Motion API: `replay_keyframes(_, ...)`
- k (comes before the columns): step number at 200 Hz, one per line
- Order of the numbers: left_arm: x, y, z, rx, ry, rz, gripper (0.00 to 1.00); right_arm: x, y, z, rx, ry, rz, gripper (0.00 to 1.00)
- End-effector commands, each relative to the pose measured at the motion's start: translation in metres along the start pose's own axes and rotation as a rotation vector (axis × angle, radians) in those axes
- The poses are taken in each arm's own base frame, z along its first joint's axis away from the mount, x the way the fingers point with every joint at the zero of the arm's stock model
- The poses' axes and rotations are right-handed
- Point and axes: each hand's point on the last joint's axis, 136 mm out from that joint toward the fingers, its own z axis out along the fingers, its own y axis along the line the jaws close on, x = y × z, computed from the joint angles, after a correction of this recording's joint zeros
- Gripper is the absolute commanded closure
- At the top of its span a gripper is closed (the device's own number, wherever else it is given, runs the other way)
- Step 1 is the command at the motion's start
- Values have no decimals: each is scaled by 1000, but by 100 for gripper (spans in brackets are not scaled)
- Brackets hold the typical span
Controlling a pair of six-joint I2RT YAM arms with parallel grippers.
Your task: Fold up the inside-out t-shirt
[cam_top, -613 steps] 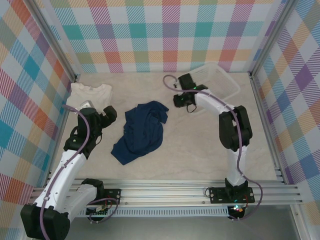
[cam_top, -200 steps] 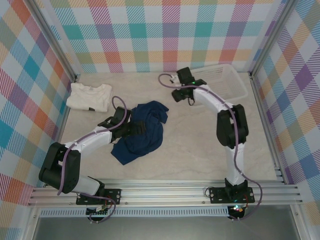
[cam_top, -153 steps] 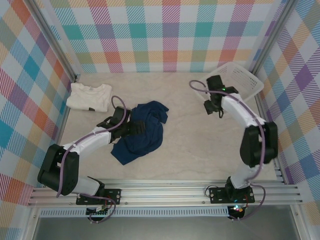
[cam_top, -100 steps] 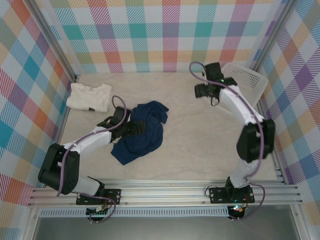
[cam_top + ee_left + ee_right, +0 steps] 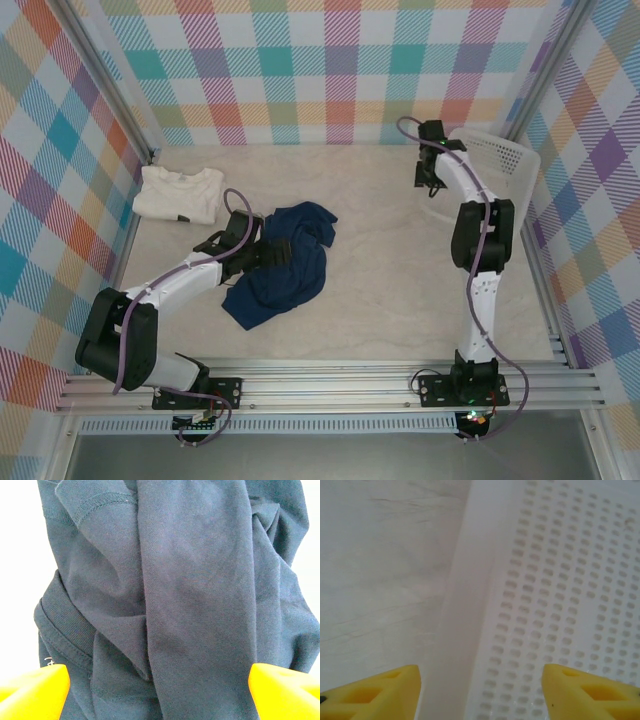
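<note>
The inside-out t-shirt lies crumpled in a dark navy heap left of the table's middle. My left gripper hangs over the heap's left part. Up close, folds and a ribbed hem of the t-shirt spread under the left gripper, whose yellow fingertips stand wide apart and open, with no cloth pinched. My right gripper is at the back right, beside a white basket. There the right gripper is open, its fingertips either side of the basket's rim.
The white perforated basket stands at an angle at the back right; its holed wall is close to my right fingers. A cream-white folded shirt lies at the back left. Bare tabletop stretches between the navy heap and the right arm.
The right arm has swung from the middle back to the back right, and the basket has gone with it and slid toward the right wall. The left gripper stays over the shirt.
</note>
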Motion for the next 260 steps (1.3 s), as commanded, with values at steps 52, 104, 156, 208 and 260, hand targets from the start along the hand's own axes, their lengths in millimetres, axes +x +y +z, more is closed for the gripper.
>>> replay_keyframes(52, 0, 3, 1, -30, 1, 36, 8, 8, -34, -4, -64, 1, -277, 69)
replay_keyframes(104, -6, 1, 5, -32, -5, 34, 8, -29, -66, 3, 96, -49, -352, 68)
replay_keyframes(156, 3, 0, 5, -12, 16, -11, 13, -25, 13, -97, -43, -306, -371, 20)
replay_keyframes(208, 11, -27, 23, 117, 104, -18, 57, 61, 119, -158, -366, -333, -451, 18)
replay_keyframes(260, -71, -83, -71, 338, -175, 44, 97, 149, 175, -244, -1041, -267, -437, 19)
